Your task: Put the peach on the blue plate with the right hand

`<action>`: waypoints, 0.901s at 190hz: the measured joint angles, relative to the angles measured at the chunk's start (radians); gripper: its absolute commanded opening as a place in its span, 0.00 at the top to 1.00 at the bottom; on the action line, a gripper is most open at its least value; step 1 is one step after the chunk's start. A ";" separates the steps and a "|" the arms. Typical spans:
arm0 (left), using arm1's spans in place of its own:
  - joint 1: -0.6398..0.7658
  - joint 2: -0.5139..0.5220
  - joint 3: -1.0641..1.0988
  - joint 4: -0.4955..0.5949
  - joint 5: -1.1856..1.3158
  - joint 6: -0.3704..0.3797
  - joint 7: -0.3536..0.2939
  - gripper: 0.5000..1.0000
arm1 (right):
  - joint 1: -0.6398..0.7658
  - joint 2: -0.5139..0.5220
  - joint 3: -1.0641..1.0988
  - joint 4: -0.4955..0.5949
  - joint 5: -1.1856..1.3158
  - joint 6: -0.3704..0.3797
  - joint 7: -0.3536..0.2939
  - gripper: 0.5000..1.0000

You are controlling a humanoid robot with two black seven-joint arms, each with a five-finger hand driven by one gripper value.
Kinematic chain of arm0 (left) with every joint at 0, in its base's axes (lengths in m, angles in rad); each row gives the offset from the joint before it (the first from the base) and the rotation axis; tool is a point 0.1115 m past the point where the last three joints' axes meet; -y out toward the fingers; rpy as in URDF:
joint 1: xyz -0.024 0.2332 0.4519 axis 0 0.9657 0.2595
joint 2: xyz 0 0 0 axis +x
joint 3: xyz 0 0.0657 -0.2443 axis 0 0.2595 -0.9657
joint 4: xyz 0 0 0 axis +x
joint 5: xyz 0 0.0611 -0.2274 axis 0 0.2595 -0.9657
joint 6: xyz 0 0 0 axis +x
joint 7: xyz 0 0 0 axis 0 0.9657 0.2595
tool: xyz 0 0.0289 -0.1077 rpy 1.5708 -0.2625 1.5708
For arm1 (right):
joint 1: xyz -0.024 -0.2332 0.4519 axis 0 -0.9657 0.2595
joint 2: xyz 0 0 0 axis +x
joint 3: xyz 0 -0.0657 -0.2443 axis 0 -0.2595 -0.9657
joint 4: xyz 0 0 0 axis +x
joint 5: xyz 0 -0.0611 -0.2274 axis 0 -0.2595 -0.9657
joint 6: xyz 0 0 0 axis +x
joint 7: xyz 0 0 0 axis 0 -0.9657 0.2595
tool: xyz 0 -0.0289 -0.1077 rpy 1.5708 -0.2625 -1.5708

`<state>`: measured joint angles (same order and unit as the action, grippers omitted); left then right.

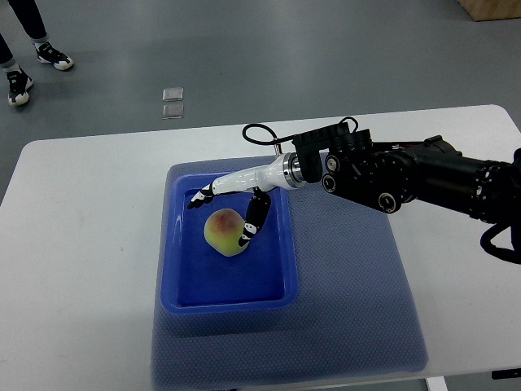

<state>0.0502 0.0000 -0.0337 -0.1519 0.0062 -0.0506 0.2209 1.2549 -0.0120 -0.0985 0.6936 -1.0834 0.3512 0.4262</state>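
Note:
A yellow-pink peach (pixel 225 231) lies inside the blue plate (pixel 186 281), a rectangular tray, in its far half. My right hand (pixel 221 217) reaches in from the right and hovers over the peach with its fingers spread. One white, black-tipped finger (pixel 198 197) points left past the fruit's far side. The thumb (pixel 251 226) hangs down against the peach's right side. The fruit rests on the plate floor and the fingers are not wrapped around it. The black forearm (pixel 391 175) stretches across the right part of the table.
The plate stands on a blue-grey mat (pixel 358 309) laid over a white table (pixel 81 244). A person's feet (pixel 32 69) show on the grey floor at the top left. Small clear containers (pixel 172 103) lie on the floor behind the table.

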 measured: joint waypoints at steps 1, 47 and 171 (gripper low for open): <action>0.000 0.000 0.000 0.000 0.000 0.000 0.000 0.00 | 0.000 0.000 0.003 0.000 0.004 0.001 0.000 0.14; 0.000 0.000 0.000 0.000 0.000 0.000 -0.001 0.00 | -0.108 -0.070 0.251 -0.001 0.220 0.022 0.000 0.14; -0.001 0.000 0.003 0.000 0.000 0.000 -0.001 0.00 | -0.568 -0.088 0.843 -0.013 0.758 -0.057 -0.032 0.14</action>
<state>0.0490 0.0000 -0.0308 -0.1523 0.0061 -0.0506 0.2202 0.6869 -0.1000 0.7445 0.6808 -0.3250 0.2946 0.3941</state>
